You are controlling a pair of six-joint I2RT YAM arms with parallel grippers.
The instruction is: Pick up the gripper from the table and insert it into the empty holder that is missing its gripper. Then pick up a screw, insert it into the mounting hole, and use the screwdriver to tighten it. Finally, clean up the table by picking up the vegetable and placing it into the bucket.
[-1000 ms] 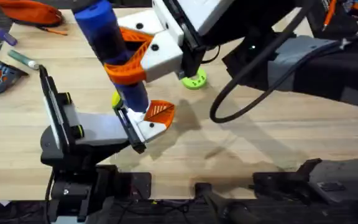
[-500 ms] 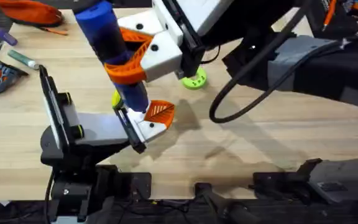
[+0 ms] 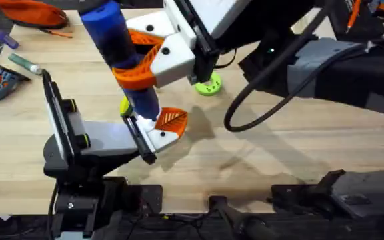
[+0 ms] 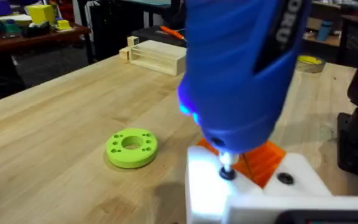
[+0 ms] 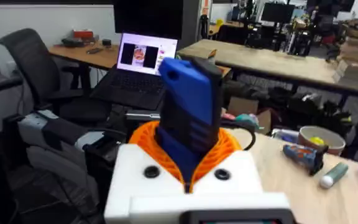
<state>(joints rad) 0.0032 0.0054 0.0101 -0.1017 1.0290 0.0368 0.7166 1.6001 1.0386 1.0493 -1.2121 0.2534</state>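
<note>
Overhead view, landmark = the white holder [image 3: 157,138] at centre of the counter [image 3: 279,153].

Left of the holder: the left arm lies low on the counter and the holder sits at its tip, w/ the orange gripper [image 3: 172,120] already seated on top. Whether the left arm's own fingers are open or closed can't be told.

Directly above the holder: the blue screwdriver [image 3: 120,57] stands near upright, tip down on the screw [image 4: 227,173] in the mounting hole; a blue light glows on its body.

Just right of the screwdriver: the right gripper [image 3: 139,63] has its orange-padded fingers [image 3: 133,77] closed narrow round the screwdriver's barrel, holding it.

Risks, as judgement: the bit may ride out of the screw head if the tool tilts, scarring the mount or cross-threading. Too much downward push may shift the holder. The barrel could twist in the pads under torque.

Beyond the holder: a lime-green disc [image 3: 209,85]. The yellow-green vegetable [image 3: 123,105] peeks out beside the screwdriver, not yet cleared away.
</note>
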